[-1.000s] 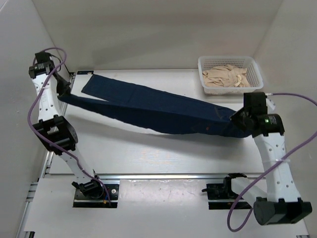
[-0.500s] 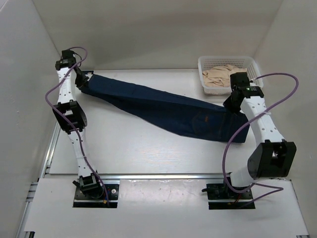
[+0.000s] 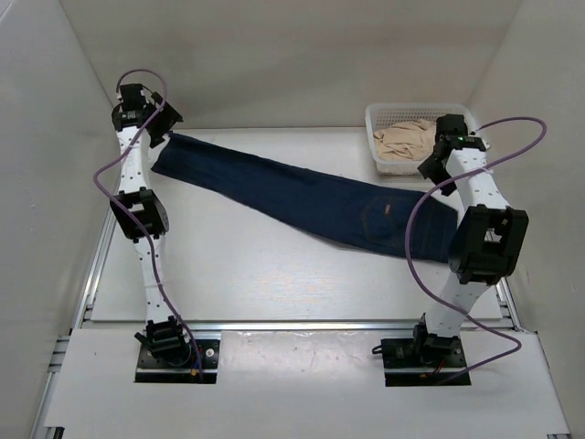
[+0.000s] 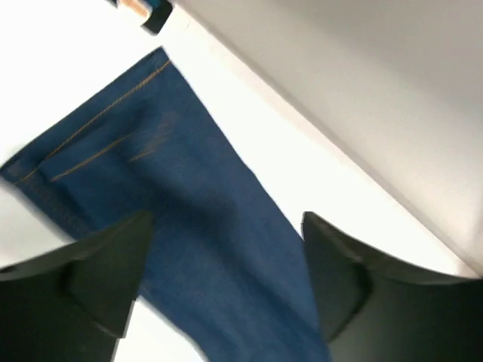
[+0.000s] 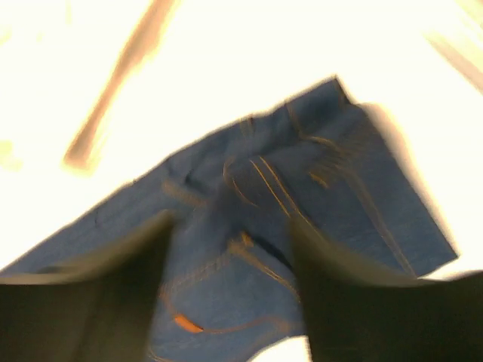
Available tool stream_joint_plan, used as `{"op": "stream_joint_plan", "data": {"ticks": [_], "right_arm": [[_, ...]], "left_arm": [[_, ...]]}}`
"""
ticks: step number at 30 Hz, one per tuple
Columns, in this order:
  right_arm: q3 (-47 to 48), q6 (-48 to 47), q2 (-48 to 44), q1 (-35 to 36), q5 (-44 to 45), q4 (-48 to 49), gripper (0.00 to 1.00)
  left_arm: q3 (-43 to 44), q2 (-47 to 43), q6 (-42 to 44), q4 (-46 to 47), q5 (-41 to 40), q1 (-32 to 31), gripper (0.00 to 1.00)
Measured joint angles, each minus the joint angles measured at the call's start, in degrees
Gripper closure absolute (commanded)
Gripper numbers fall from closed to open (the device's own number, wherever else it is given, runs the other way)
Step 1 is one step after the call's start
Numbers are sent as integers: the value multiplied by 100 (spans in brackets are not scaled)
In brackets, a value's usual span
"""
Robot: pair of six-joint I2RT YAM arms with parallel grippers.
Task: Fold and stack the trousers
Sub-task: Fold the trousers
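Lying flat across the counter [image 3: 228, 265], the trousers [image 3: 311, 197] await a crosswise fold; the left end effector [image 4: 226, 241] hovers agape over the cuffs [image 4: 83, 151], and the right end effector [image 5: 230, 241], seemingly agape, hovers over the waistband [image 3: 443, 233].

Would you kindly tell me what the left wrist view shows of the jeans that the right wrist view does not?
Only the left wrist view shows the hem end of the dark navy blue denim trousers, with its orange stitch lines, lying near the wall. Only the right wrist view, though blurred, shows their waist end with pocket stitching. Both show the denim flat on the white table below an open claw, left claw and right claw, each holding nothing.
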Motion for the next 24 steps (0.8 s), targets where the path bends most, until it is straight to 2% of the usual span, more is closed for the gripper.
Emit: {"op": "stream_joint_plan", "data": {"ticks": [2, 5, 7, 8, 9, 10, 12, 13, 14, 15, 16, 19, 24], "right_arm": [[262, -136, 166, -155, 13, 79, 15], [262, -295, 9, -192, 0, 136, 14], [-2, -363, -328, -125, -37, 205, 14], [-234, -382, -564, -103, -68, 258, 14], [-518, -396, -835, -63, -127, 251, 15], [-813, -404, -1099, -42, -179, 236, 15], [-1419, -396, -1580, -63, -352, 184, 15], [-1705, -378, -1757, -125, -507, 109, 15], [-1954, -367, -1873, -201, -634, 79, 15], [-2223, -343, -1965, -310, -809, 76, 15], [-2468, -313, -2031, -420, -970, 50, 14], [-3222, -227, -2179, -962, -1646, -33, 13], [-3866, -90, -2334, -1751, -2592, 37, 13]], "left_arm": [[46, 142, -122, 219, 98, 7, 0], [-297, 35, -127, 391, 136, 31, 0], [-802, -240, -68, 501, 127, 46, 0], [-1152, -457, -11, 540, 114, 55, 4], [-1532, -686, 48, 544, 90, 61, 13], [-1882, -922, 118, 540, 50, 70, 38], [-2608, -1427, 284, 584, -83, 72, 54], [-2874, -1637, 361, 575, -136, 74, 51], [-3071, -1794, 433, 575, -170, 74, 43], [-3193, -1895, 514, 575, -186, 74, 28], [-3246, -1941, 590, 564, -190, 76, 24], [-3077, -1779, 678, 417, -229, 76, 2], [-2090, -737, 695, 68, -271, 66, 0]]}}
